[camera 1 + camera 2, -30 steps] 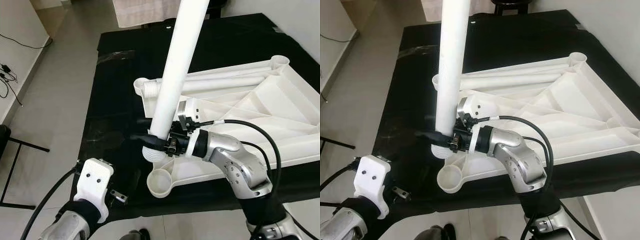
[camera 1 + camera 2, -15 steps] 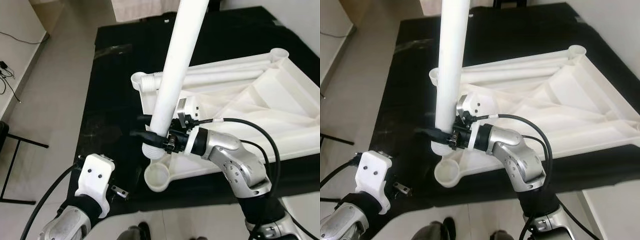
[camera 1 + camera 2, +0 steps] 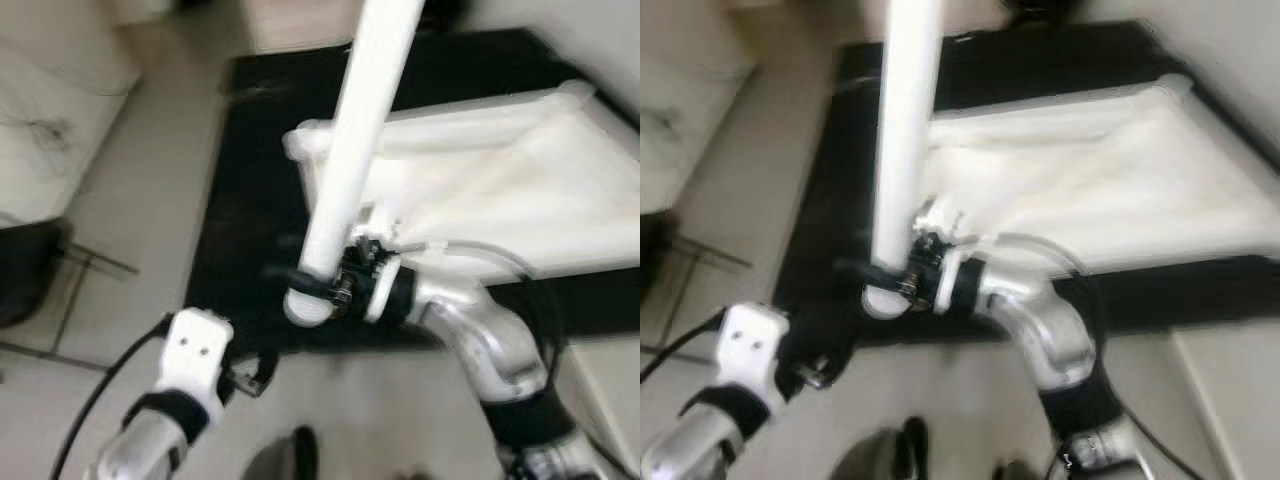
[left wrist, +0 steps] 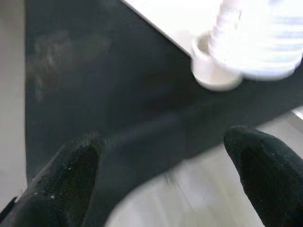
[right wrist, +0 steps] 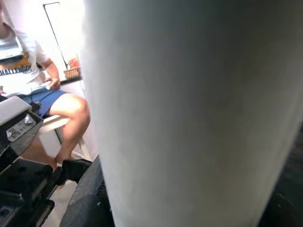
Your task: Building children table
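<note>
Two arms are in play, and both head views are smeared by motion blur. On the left, the left gripper (image 4: 161, 184) is held low over the near edge of the black mat (image 3: 250, 190), its two black fingers (image 4: 66, 175) spread wide with nothing between them; in its wrist view a round white corner socket (image 4: 213, 73) of the tabletop is seen ahead, well apart from the fingertips.

Toward the middle, the white table leg (image 3: 355, 150) is gripped near its lower end by the right gripper (image 3: 320, 282), fingers clamped around the tube, which rises steeply with a slight tilt. Its bottom end appears to hover just beside the near corner of the upturned white tabletop (image 3: 500, 200), though the blur leaves it unclear whether it is over a socket. In the right wrist view a seated person (image 5: 33, 71) is visible beyond the leg.

On the right, the tabletop lies flat on the mat.

Trouble is likely if the leg is lowered while tilted: the end could catch the socket rim and shove the tabletop, or the tube could slip in the clamp.
</note>
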Robot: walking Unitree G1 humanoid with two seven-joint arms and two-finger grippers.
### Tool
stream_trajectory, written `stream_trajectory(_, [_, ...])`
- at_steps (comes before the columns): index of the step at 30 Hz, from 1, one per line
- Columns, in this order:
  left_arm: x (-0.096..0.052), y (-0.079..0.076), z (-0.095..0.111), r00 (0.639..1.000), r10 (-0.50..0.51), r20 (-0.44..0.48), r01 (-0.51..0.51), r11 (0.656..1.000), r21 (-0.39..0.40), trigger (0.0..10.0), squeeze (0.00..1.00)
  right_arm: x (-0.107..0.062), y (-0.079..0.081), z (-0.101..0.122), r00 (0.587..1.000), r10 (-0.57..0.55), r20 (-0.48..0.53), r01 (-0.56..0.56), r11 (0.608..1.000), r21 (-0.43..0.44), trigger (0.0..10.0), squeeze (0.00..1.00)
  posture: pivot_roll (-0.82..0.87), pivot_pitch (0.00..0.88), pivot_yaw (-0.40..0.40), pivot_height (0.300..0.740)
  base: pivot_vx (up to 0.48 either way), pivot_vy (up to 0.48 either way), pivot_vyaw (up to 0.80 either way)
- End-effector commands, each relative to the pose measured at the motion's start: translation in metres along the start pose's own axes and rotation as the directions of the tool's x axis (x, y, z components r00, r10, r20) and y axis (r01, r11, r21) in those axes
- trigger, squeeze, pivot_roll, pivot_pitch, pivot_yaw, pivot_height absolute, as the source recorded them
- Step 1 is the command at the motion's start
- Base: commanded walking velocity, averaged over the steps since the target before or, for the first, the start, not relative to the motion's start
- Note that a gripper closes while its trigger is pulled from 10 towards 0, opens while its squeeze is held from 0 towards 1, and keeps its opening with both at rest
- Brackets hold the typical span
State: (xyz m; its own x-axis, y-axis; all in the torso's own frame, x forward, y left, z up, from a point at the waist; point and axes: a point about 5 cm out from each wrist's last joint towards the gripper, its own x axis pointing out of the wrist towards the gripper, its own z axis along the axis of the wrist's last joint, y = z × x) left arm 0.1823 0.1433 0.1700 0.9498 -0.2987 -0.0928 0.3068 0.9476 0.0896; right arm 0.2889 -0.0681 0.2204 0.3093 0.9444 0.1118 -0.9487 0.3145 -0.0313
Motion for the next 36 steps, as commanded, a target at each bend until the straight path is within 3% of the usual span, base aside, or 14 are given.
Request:
stream_trajectory(1, [0.001,0.004,0.000,1.000,0.017,0.000,-0.017,1.000,-0.001,10.0,0.00,0.001,0.001,0.004,1.000,-0.007,0.015,0.007,1.000,-0.028,10.0,0.00,0.04,0.237,0.050,0.740,0.000,0.000,0.00])
stream_trajectory(12, [-0.003,0.014,-0.007,0.997,0.080,-0.012,-0.080,0.997,0.012,10.0,0.00,0.004,-0.002,0.003,0.998,-0.062,0.016,0.063,0.997,-0.044,10.0,0.00,0.04,0.241,0.055,0.740,0.000,0.000,0.00])
stream_trajectory(16, [-0.003,0.021,-0.006,0.990,0.142,0.011,-0.142,0.988,0.061,10.0,0.00,0.012,-0.007,0.006,0.992,-0.122,0.042,0.124,0.991,-0.047,10.0,0.00,0.04,0.247,0.058,0.740,0.000,0.000,0.00])
stream_trajectory(22, [-0.003,0.018,-0.007,0.989,0.143,0.025,-0.145,0.982,0.119,10.0,0.00,0.024,-0.011,0.008,0.989,-0.138,0.046,0.142,0.986,-0.084,10.0,0.00,0.05,0.259,0.060,0.740,0.000,0.000,0.00])
stream_trajectory(27, [-0.003,0.008,-0.004,0.997,0.068,0.047,-0.073,0.990,0.121,10.0,0.00,0.039,-0.021,0.019,0.989,-0.137,0.063,0.144,0.981,-0.134,10.0,0.00,0.07,0.288,0.059,0.740,0.000,0.000,0.00])
stream_trajectory(29, [-0.002,-0.001,-0.001,0.998,-0.027,0.063,0.019,0.993,0.115,10.0,0.00,0.042,-0.022,0.024,0.996,-0.065,0.061,0.074,0.986,-0.148,10.0,0.00,0.07,0.310,0.061,0.740,0.000,0.000,0.00])
stream_trajectory(31, [-0.002,-0.004,0.000,0.996,-0.058,0.069,0.050,0.992,0.113,10.0,0.00,0.042,-0.022,0.025,0.998,-0.031,0.060,0.040,0.988,-0.151,10.0,0.00,0.07,0.313,0.062,0.740,0.000,0.000,0.00])
stream_trajectory(34, [-0.004,-0.013,0.003,0.985,-0.146,0.086,0.137,0.985,0.100,10.0,0.00,0.038,-0.017,0.026,0.991,0.130,0.009,-0.127,0.978,-0.166,10.0,0.00,0.08,0.340,0.066,0.740,0.000,0.000,0.00])
stream_trajectory(36, [-0.004,-0.013,0.003,0.985,-0.146,0.086,0.137,0.985,0.100,10.0,0.00,0.038,-0.017,0.026,0.991,0.130,0.009,-0.127,0.978,-0.166,10.0,0.00,0.08,0.340,0.066,0.740,0.000,0.000,0.00])
